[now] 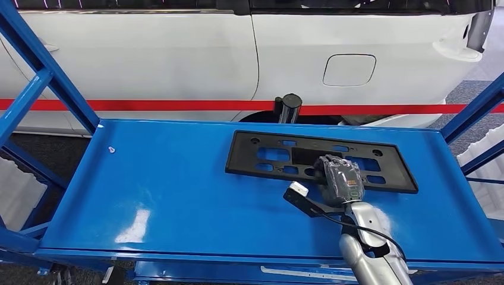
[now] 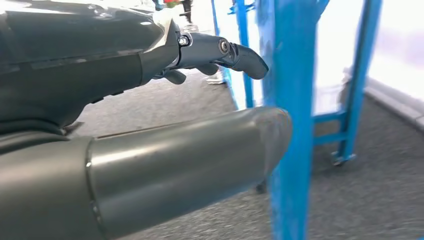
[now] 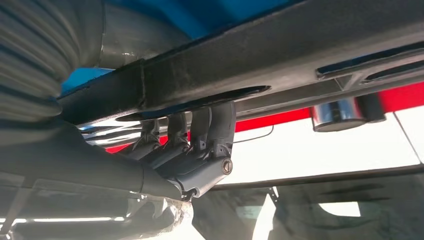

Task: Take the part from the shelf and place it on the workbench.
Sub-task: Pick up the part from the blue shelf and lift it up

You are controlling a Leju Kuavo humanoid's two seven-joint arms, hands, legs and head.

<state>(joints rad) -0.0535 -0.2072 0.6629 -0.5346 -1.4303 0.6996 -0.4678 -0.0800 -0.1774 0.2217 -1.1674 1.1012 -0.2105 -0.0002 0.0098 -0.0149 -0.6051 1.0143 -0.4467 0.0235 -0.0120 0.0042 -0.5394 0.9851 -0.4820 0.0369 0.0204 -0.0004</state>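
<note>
A: Where was the part?

B: One black flat plastic frame w/ cut-out slots, lying flat on the blue shelf, right of centre, toward the far side. Long axis ran left-right, slightly skewed.

A: Anything on it?

B: Right hand was on its near edge, approx. mid-length. In the right wrist view the fingers curled through a slot in the part and the thumb sat on the other side of the edge, so it was gripping the frame.

A: Lifted or down?

B: Head view showed it flat on the shelf; couldn't tell if the near edge was raised.

A: Left hand?

B: Left hand was beside a blue shelf upright, over grey carpet. Fingers were apart, only slightly bent, nothing in them.

A: Count of other stuff?

B: One small white mark or hole on the shelf's far-left area. One shiny black cylinder just beyond the far edge, near the part's left end; also seen in the right wrist view. One white car behind, w/ one fuel flap, and one red stripe running left-right across it. Blue frame struts on both sides.
</note>
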